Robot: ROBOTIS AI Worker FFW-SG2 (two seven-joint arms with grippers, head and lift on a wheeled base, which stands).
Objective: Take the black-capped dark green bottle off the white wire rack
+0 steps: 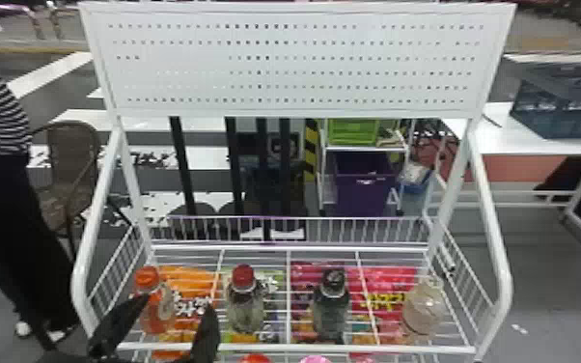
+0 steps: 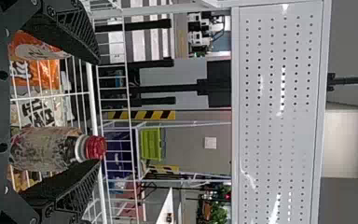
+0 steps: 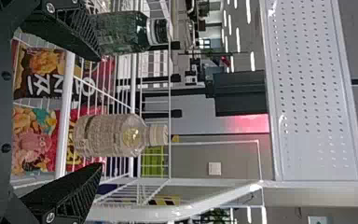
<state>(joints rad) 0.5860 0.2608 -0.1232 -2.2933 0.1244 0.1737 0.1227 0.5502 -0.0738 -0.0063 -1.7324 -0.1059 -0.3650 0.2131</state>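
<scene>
Your black-capped dark green bottle (image 1: pixel 331 309) stood on the white wire rack (image 1: pixel 275 346), lower right of centre in the head view — its removal remained entirely undone. Your left gripper (image 2: pixel 98 112) and right gripper (image 3: pixel 99 112) gaped empty.

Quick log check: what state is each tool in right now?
Left tool: open, fingers apart, holding nothing.
Right tool: open, fingers apart, holding nothing.
</scene>
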